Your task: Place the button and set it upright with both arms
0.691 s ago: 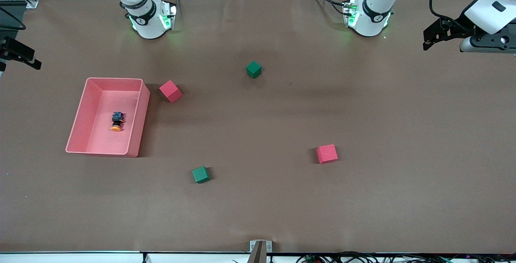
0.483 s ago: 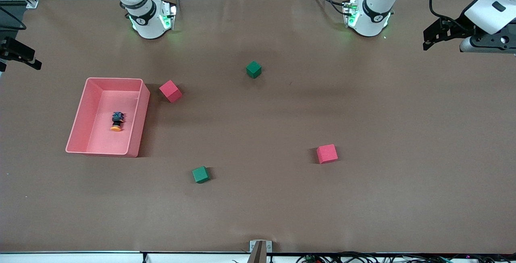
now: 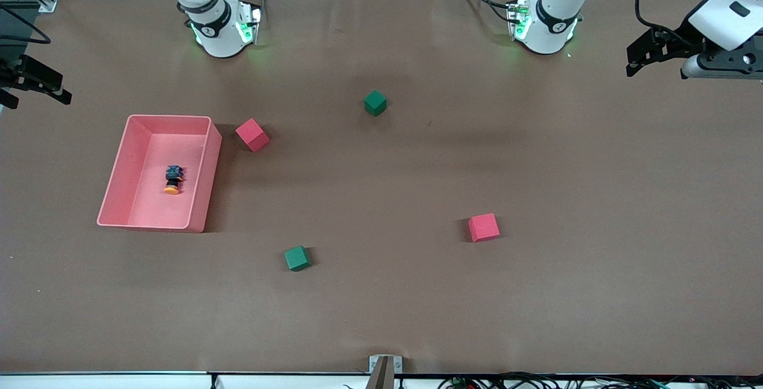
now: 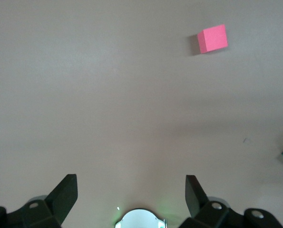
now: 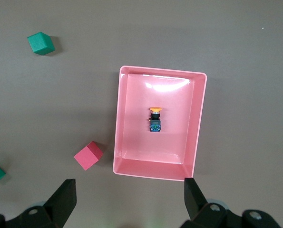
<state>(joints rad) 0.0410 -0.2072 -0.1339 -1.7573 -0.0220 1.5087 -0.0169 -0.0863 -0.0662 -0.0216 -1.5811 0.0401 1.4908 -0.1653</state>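
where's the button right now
The button lies on its side in the pink tray toward the right arm's end of the table, with a red cube just outside the tray.

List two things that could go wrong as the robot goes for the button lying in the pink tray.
1. The button is tiny and lies on its side, so the open right claw might pinch it badly and let it roll.
2. The pink tray has raised walls; a descending finger could hit a wall or shove the tray toward the red cube beside it.
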